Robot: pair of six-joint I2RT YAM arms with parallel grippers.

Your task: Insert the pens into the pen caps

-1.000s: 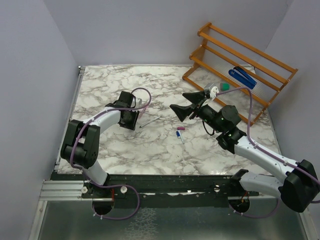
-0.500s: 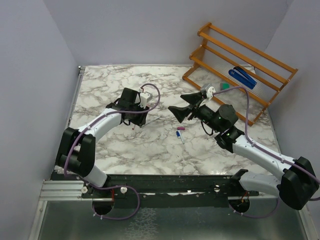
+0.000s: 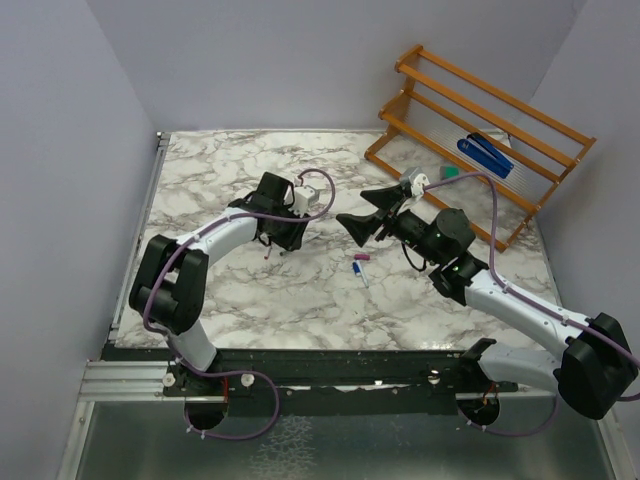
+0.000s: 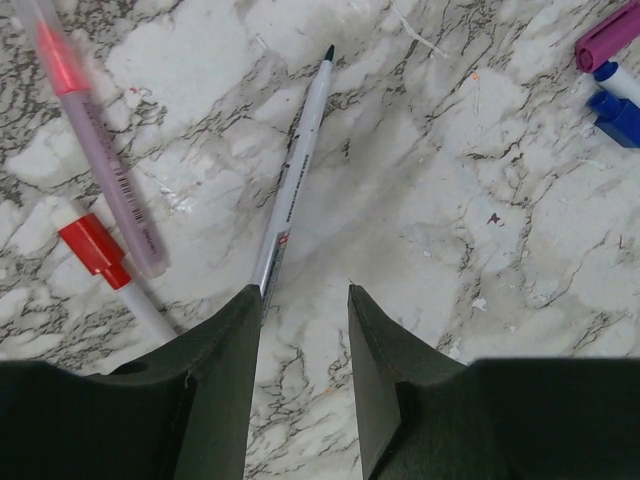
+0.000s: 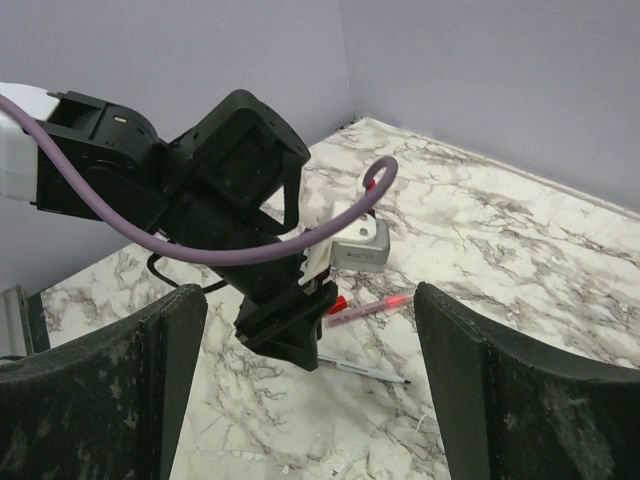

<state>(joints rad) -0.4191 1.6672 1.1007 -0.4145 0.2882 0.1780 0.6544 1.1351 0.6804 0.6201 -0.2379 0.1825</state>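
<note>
left gripper (image 4: 305, 295): fingers part spread, nothing pinched, low over the marble table (image 4: 480, 250)
black-tipped pen (image 4: 295, 170): lies flat, points away from left gripper, near end hidden under one finger
red-ink pen (image 4: 95, 150), red-ended pen (image 4: 92, 248): side by side, off one side of left gripper
pink cap (image 4: 608, 35), blue-ended pen (image 4: 615, 100): opposite side of left gripper, well apart from it
right gripper (image 5: 312, 295): spread wide, empty, raised, facing left gripper

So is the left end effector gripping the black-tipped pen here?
No, the left end effector has its fingers apart with nothing between them; the black-tipped pen lies flat on the table.
</note>
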